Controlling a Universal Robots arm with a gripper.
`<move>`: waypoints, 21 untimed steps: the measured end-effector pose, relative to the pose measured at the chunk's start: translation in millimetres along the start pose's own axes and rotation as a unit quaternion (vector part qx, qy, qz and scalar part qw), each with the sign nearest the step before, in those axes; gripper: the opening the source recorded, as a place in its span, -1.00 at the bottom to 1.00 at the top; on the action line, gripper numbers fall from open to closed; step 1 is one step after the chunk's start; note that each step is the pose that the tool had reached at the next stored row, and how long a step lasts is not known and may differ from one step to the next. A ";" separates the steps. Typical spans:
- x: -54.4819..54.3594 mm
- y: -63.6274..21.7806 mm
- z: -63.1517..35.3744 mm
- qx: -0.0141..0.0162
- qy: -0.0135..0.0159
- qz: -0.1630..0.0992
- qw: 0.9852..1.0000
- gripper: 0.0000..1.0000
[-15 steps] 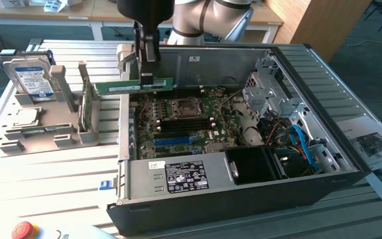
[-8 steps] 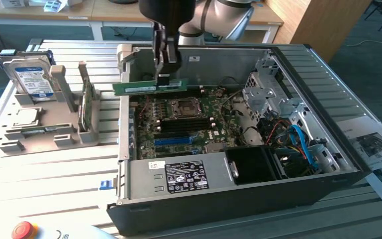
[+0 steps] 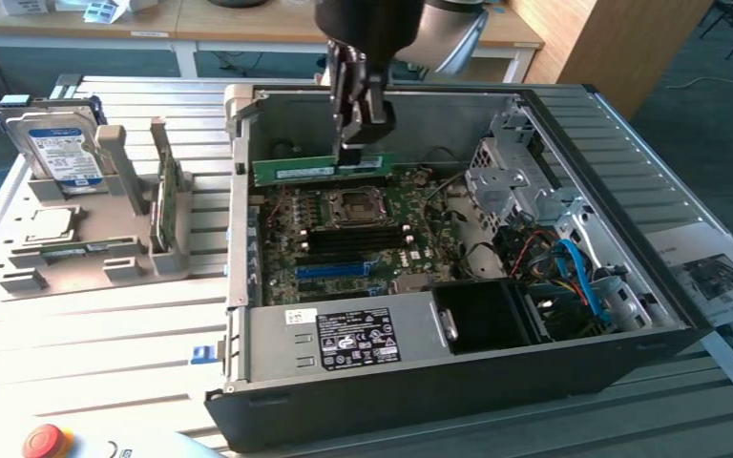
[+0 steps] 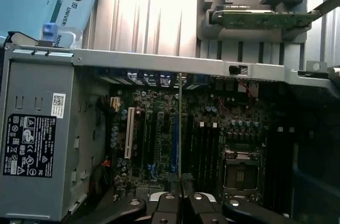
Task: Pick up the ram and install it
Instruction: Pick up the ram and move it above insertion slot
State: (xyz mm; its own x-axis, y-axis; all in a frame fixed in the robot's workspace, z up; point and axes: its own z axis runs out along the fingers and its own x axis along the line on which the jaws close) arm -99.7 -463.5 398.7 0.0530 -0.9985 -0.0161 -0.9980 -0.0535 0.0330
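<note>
Two ram sticks [image 3: 303, 172], one hard drive [image 3: 58, 153], one processor [image 3: 49, 226], one computer case [image 3: 380, 401]

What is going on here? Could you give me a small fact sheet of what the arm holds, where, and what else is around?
gripper: shut on the ram
ram: green stick, held level by its top edge over the motherboard
motherboard: lies inside the open computer case
hard drive: stands in a grey holder, on the exterior view's left of the case
work so far: ram lifted, not in a slot
</note>
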 end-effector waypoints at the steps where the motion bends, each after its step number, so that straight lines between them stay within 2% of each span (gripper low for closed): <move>1: 0.6 -4.0 -0.1 0.000 0.000 0.000 1.000 -0.76; 12: 6.7 -44.5 -1.5 0.000 0.000 0.000 1.000 -0.76; 14: 6.9 -46.9 -1.7 0.000 0.000 0.000 1.000 -0.76; 21: 6.9 -47.1 -1.6 0.000 0.000 0.002 1.000 -0.76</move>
State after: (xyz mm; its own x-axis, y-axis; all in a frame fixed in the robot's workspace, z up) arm -52.2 -467.9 398.6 0.0494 -0.9986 -0.0161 -0.9982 -0.0499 0.0330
